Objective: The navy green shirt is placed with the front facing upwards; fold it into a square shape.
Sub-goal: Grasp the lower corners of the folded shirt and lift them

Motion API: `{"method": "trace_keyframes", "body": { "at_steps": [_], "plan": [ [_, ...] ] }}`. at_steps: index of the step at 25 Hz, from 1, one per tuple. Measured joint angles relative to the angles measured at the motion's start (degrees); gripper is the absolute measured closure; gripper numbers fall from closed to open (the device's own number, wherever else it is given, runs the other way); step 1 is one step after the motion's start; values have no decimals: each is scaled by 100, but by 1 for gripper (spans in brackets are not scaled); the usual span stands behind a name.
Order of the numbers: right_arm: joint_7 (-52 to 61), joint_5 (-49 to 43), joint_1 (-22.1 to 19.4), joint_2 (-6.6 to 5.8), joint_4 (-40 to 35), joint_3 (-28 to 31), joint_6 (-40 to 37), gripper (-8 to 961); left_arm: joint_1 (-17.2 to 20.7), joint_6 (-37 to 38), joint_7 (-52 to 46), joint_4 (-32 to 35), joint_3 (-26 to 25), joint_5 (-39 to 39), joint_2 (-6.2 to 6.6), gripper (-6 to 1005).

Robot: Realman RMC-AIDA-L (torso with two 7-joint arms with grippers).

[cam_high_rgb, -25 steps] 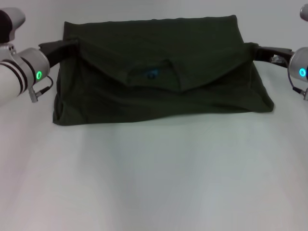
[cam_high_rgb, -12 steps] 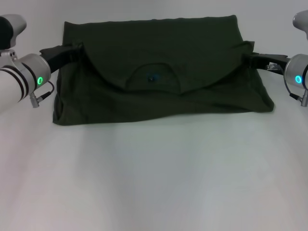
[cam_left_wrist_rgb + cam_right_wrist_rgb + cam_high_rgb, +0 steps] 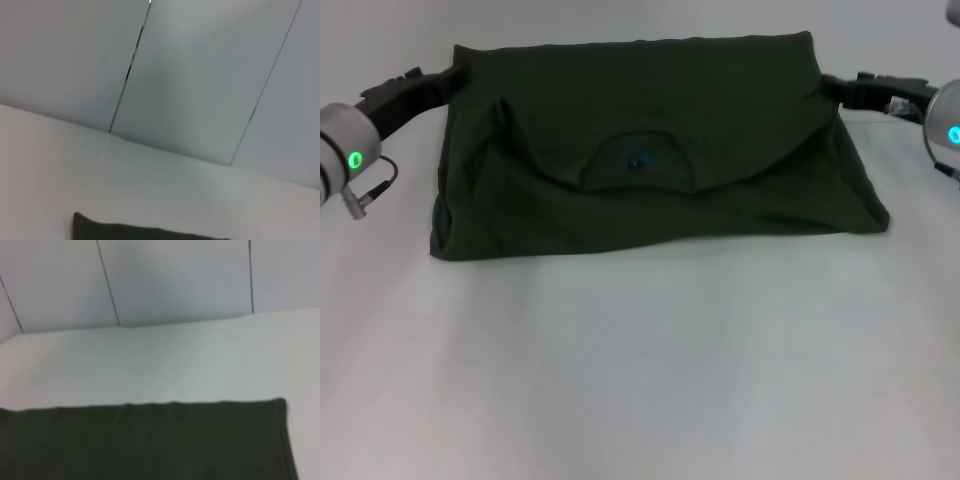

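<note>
The navy green shirt (image 3: 650, 150) lies on the white table as a wide folded bundle. Its upper part is turned down over the body, and the neck opening with a small blue label (image 3: 635, 160) faces up at the centre. My left gripper (image 3: 445, 80) sits at the bundle's far left corner, open and held well above the cloth. My right gripper (image 3: 832, 86) is near the far right corner, also open and well above the table. One far corner of the shirt (image 3: 125, 232) shows in the left wrist view, and the shirt's far edge (image 3: 150, 440) in the right wrist view.
The white table (image 3: 650, 360) stretches bare from the shirt to the near edge. Behind the table stands a grey panelled wall (image 3: 175, 280). There is bare table (image 3: 150, 175) between the shirt's far edge and the wall.
Both grippers have opened and risen a little near the shirt's far corners. The turned-down flap has settled flatter, and the neck opening now shows more fully.
</note>
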Motion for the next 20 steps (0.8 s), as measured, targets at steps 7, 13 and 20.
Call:
{"method": "trace_keyframes", "body": {
  "at_steps": [7,13,20],
  "plan": [
    [658,-16,-286,-113,-511,-14,-1235,368,327,744,-217,293,22,-3,-28,276],
    [1402,-33,-857,-280,-829,-418,-2311,366,735,1864,-292,537,108,20,-31,256],
    [2031,-37,-1308,-601,-892,-556,-3317,364,1232,2412,-364,781,471,95,-31,257]
  ]
}}
